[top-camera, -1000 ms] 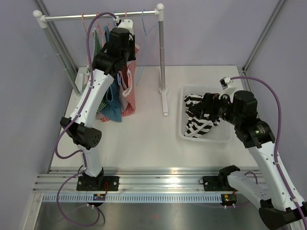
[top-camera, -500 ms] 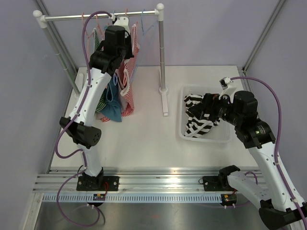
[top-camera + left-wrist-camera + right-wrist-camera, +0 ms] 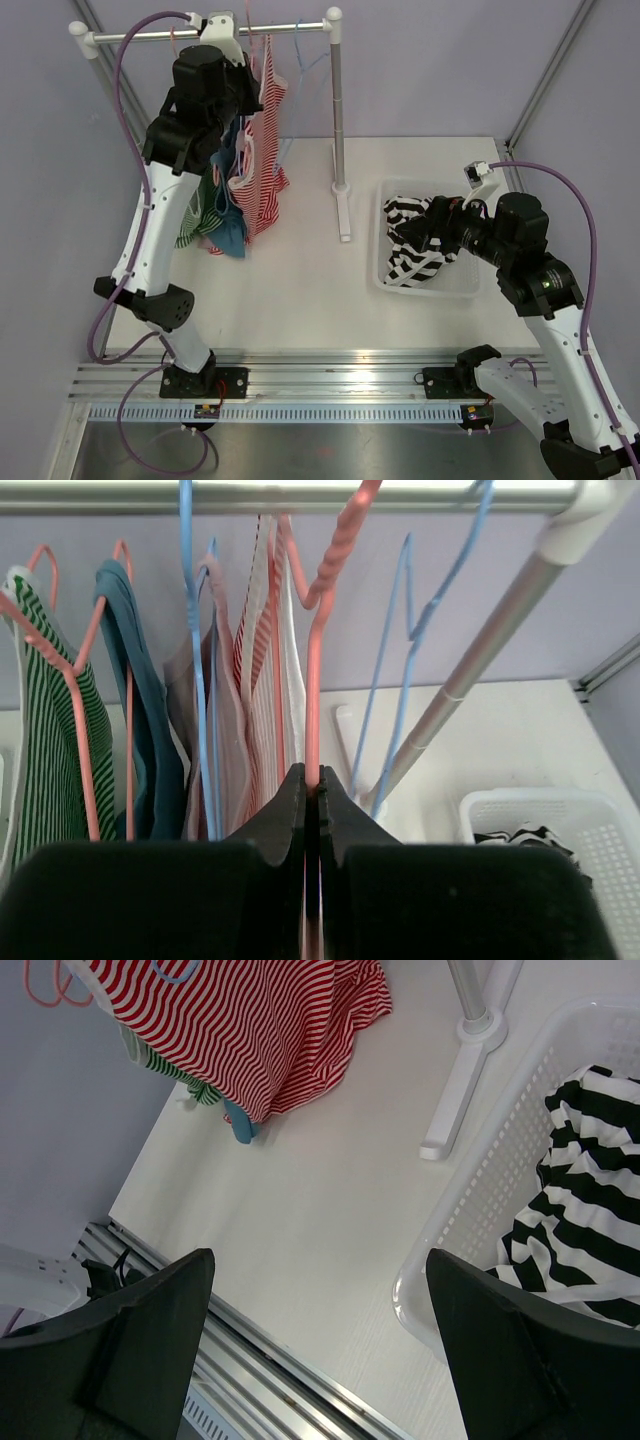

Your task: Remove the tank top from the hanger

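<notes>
A red-and-white striped tank top [image 3: 262,150] hangs on a pink hanger [image 3: 315,660] whose hook reaches up to the rail [image 3: 150,35]. My left gripper [image 3: 238,48] is high at the rail and shut on that hanger's wire, seen in the left wrist view [image 3: 312,775]. The tank top also shows in the right wrist view [image 3: 260,1030]. My right gripper [image 3: 318,1255] is open and empty, held over the table at the basket's left edge; in the top view it [image 3: 425,225] is above the basket.
A white basket [image 3: 430,290] at the right holds a black-and-white striped garment [image 3: 410,250]. Green striped [image 3: 195,220] and teal [image 3: 230,235] garments hang left of the tank top. An empty blue hanger hangs near the right post [image 3: 338,110].
My left arm has risen and swung left, and its gripper has shut on the pink hanger. The right arm has barely moved.
</notes>
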`<state>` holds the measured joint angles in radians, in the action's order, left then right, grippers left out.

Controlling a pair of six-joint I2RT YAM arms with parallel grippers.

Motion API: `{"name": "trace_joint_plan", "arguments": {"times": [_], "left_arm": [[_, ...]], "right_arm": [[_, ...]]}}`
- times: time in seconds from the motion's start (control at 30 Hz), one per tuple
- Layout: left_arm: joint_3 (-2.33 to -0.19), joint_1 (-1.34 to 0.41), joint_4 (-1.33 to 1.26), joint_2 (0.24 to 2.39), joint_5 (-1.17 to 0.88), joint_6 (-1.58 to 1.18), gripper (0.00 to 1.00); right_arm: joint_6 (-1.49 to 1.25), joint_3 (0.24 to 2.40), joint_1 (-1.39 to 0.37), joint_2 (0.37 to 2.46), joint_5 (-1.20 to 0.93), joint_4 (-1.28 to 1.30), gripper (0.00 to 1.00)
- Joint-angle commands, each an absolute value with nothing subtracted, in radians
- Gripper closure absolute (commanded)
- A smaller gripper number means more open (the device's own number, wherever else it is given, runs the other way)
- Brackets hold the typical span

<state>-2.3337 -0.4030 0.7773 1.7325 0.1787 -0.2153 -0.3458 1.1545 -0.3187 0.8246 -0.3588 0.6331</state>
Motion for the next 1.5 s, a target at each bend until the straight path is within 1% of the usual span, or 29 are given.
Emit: {"name": "trace_joint_plan", "arguments": {"times": [0.0,0.13,0.23,0.3,0.4,0.47,0.53,0.7,0.83,0.9,0.97,1.0,1.03,1.1,1.13,1.17,1.3,1.33,1.47], "left_arm": [[-2.3,-0.442,0.707,1.596,0.127,-0.235,1.0],[-2.137,-0.472,0.673,1.474,0.109,-0.262,1.0],[-2.079,-0.485,0.681,1.382,0.106,-0.293,1.0],[-1.99,-0.495,0.672,1.321,0.094,-0.328,1.0],[-1.82,-0.518,0.628,1.177,0.08,-0.376,1.0],[-1.691,-0.532,0.597,1.065,0.064,-0.411,1.0],[-1.61,-0.54,0.594,0.955,0.052,-0.436,1.0],[-1.384,-0.543,0.667,0.75,0.006,-0.489,1.0],[-1.287,-0.543,0.826,0.612,-0.026,-0.502,1.0],[-1.26,-0.543,0.888,0.542,-0.035,-0.488,1.0],[-1.215,-0.543,0.952,0.502,-0.067,-0.47,1.0],[-1.197,-0.543,0.968,0.467,-0.122,-0.466,1.0],[-1.157,-0.543,0.974,0.453,-0.167,-0.466,1.0],[-1.099,-0.543,0.954,0.41,-0.289,-0.474,1.0],[-1.068,-0.543,0.918,0.394,-0.323,-0.48,1.0],[-1.008,-0.543,0.904,0.385,-0.343,-0.495,1.0],[-0.905,-0.543,0.798,0.334,-0.362,-0.546,1.0],[-0.893,-0.545,0.781,0.325,-0.364,-0.566,1.0],[-0.85,-0.543,0.703,0.337,-0.39,-0.597,1.0]], "right_arm": [[-0.356,1.187,-0.321,0.816,-0.377,0.614,0.05],[-0.359,1.19,-0.322,0.818,-0.38,0.606,0.05],[-0.362,1.193,-0.321,0.821,-0.391,0.6,0.05],[-0.362,1.193,-0.321,0.821,-0.409,0.594,0.04],[-0.364,1.193,-0.321,0.824,-0.426,0.584,0.01],[-0.367,1.19,-0.321,0.825,-0.446,0.581,0.01],[-0.367,1.184,-0.322,0.828,-0.462,0.575,0.0],[-0.379,1.167,-0.322,0.857,-0.575,0.539,0.01],[-0.423,1.12,-0.325,0.902,-0.736,0.448,0.0],[-0.46,1.095,-0.337,0.926,-0.753,0.378,0.01],[-0.463,1.075,-0.395,0.945,-0.72,0.345,0.0],[-0.459,1.072,-0.428,0.963,-0.695,0.338,0.0],[-0.454,1.068,-0.518,0.972,-0.62,0.33,0.01],[-0.44,1.068,-0.598,1.003,-0.554,0.289,0.01],[-0.446,1.057,-0.638,1.012,-0.485,0.267,0.01],[-0.472,1.046,-0.687,1.026,-0.454,0.208,0.01],[-0.5,0.999,-0.79,1.06,-0.302,0.104,0.01],[-0.5,0.999,-0.807,1.069,-0.252,0.094,0.02],[-0.491,1.014,-0.867,1.149,-0.163,0.06,0.08]]}}
